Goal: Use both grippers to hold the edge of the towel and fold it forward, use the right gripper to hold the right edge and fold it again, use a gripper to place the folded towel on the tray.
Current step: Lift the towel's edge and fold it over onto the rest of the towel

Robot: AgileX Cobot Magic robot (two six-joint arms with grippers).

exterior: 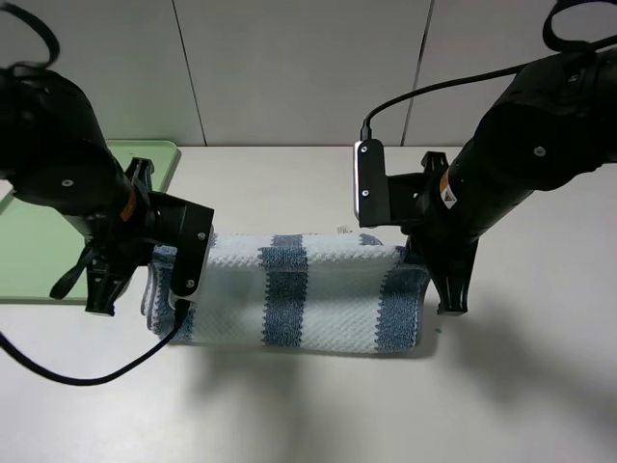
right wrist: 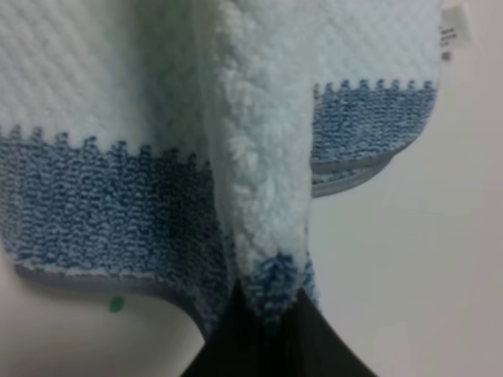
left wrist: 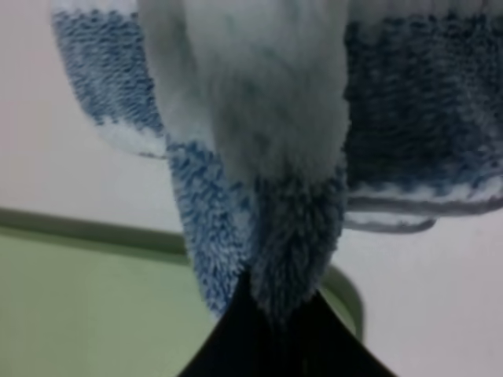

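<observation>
The towel [exterior: 318, 294], white with blue bands, lies across the middle of the counter [exterior: 318, 415], its long side running left to right. It is doubled over along its length, with the upper layer lifted a little at both ends. The left hand [left wrist: 271, 318] is pressed together on a bunched blue corner at the towel's left end; its wrist view shows the pile squeezed between the two dark fingertips, with more of the cloth hanging beyond. The right hand [right wrist: 263, 310] is likewise pinching the towel's right end, its tips closed on a narrow ridge of white cloth that ends in a blue edge. A small white label [right wrist: 456, 31] sticks out from the far edge of the towel near this end. A tiny green speck [right wrist: 116, 305] sits on the counter just beside the towel's right end.

The pale green tray [exterior: 29, 241] rests at the left side of the counter, behind and to the left of the left arm, close to the towel's left end; whether they touch cannot be told.
</observation>
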